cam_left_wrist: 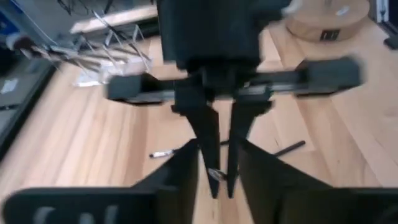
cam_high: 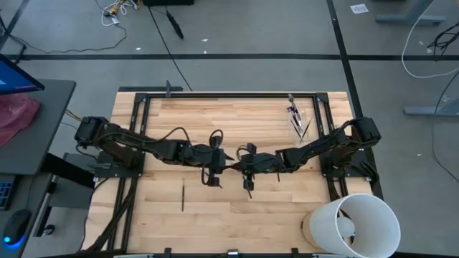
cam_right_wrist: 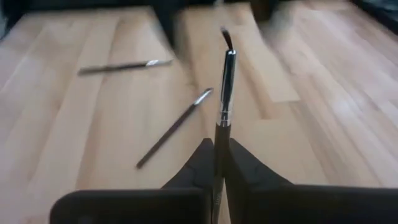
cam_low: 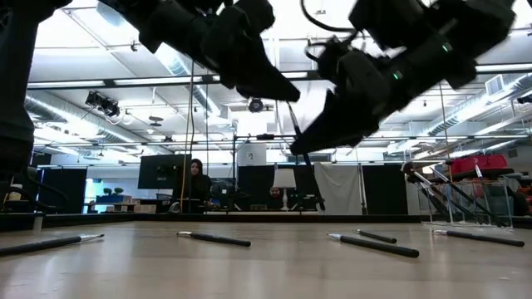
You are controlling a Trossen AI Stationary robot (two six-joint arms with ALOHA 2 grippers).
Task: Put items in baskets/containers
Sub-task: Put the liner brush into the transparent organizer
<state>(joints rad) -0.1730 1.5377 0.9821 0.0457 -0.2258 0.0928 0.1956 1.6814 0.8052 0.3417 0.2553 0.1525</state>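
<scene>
Right gripper: clamped narrow on a brush, handle pinched between the fingers, silver ferrule and dark tip jutting straight out ahead of the jaws.
Right gripper, from above: hung mid-table, nose to nose with the left gripper, lifted clear of the wood in the low view.
Left gripper jaws: parted, the two fingers spread at the near edge of its wrist view, nothing seen held between them; right gripper's narrow fingers pointed down into that gap.
Held brush, low view: thin dark line slanting up between the two arms, well off the table.
Loose brushes ahead of the right jaws: one lying slantwise, another farther out, lying crosswise, both flat on the boards.
Loose brush by the left arm: flat on the wood, off to the side of the left jaws.
Low view, table level: several more brushes flat on the surface, one near centre, one right of it.
Clear cup: well behind the right jaws, near the far right corner, brushes already standing in it.
White lamp: standing upright at the near right corner.
Writing or brands: none readable anywhere.
</scene>
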